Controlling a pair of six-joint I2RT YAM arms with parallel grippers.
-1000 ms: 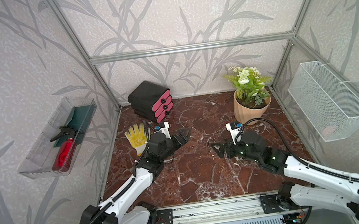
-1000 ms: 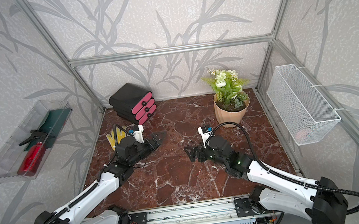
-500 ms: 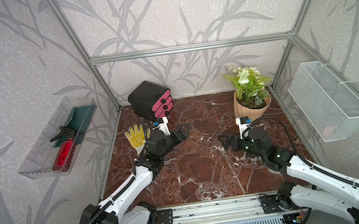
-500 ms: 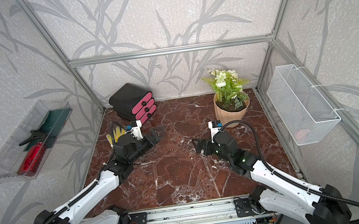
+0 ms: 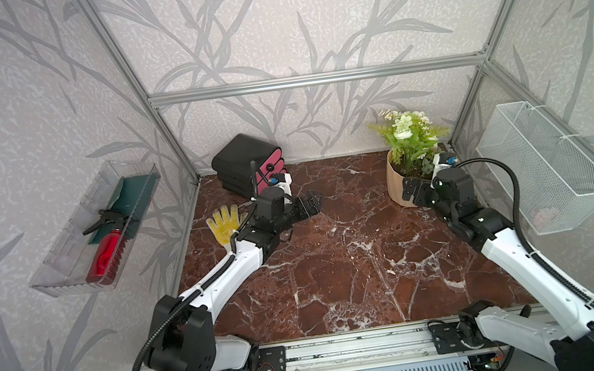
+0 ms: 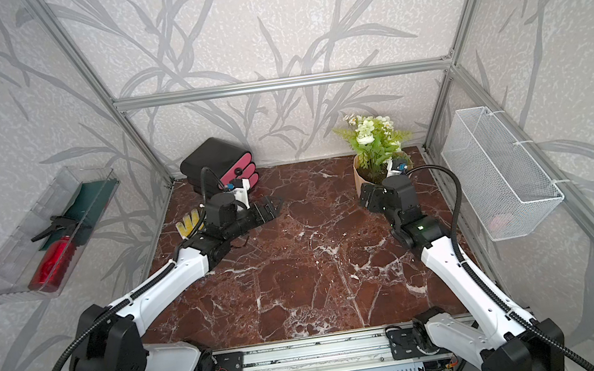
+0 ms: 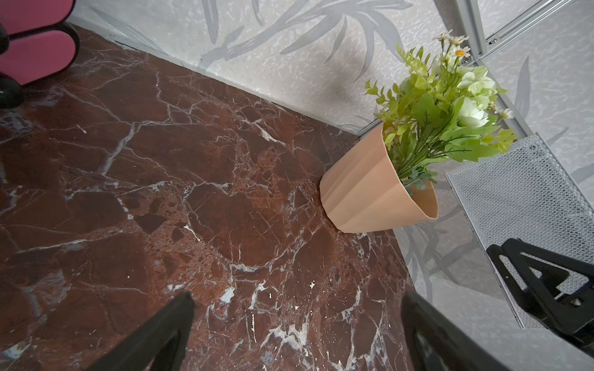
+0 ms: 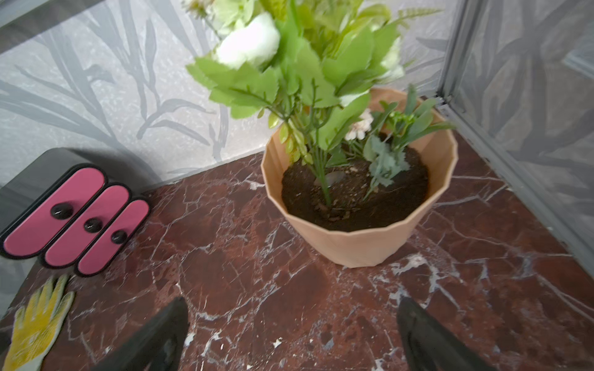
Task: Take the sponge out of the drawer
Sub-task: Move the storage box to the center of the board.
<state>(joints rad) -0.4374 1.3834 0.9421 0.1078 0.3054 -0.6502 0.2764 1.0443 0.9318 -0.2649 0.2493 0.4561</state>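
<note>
The black drawer unit (image 5: pixel 241 158) (image 6: pixel 206 161) stands at the back left; its three pink fronts (image 8: pixel 74 221) with black knobs are all shut. The sponge is hidden. My left gripper (image 5: pixel 310 206) (image 6: pixel 271 208) (image 7: pixel 297 298) hovers open over the marble floor, just in front and to the right of the unit, with nothing between its fingers. At the front of the plant pot, my right gripper (image 5: pixel 411 193) (image 6: pixel 367 198) (image 8: pixel 291 303) stands open and empty.
A tan pot with a green plant (image 5: pixel 401 188) (image 8: pixel 360 237) stands at the back right. A yellow glove (image 5: pixel 224 223) lies left of my left arm. A white wire basket (image 5: pixel 542 162) hangs on the right wall. A clear tray (image 5: pixel 66 279) holding a red spray bottle hangs on the left wall.
My right arm has swung right and back, from the middle of the floor to the plant pot. My left gripper has moved a little toward the back. Both stayed open.
</note>
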